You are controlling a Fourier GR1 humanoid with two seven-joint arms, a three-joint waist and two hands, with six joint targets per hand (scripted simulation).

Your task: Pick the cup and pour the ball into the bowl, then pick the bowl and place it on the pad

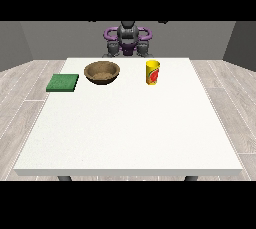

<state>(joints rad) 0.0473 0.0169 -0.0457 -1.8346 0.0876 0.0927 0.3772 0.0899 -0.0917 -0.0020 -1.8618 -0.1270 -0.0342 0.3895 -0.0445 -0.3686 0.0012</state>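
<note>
Grey walls and a pale plank floor (20, 98) surround a large white table (130, 133), seen from the front with the robot (128, 40) small at its far edge.

On the far part of the table stand three things in a row. A flat green pad (63, 83) lies at the view's left, close to the table's edge. A brown wooden bowl (102, 72) sits just to the right of it, apart from the pad. A yellow cup (153, 72) stands upright further right, well apart from the bowl; it bears a red mark on its side, but no writing can be read. Whether a ball lies in the cup I cannot tell.

Neither hand can be seen over the table. The robot's arms are raised almost wholly out of view above the picture's top edge, and no hand can be made out, so the cup, bowl and pad all lie untouched in front of it.
</note>
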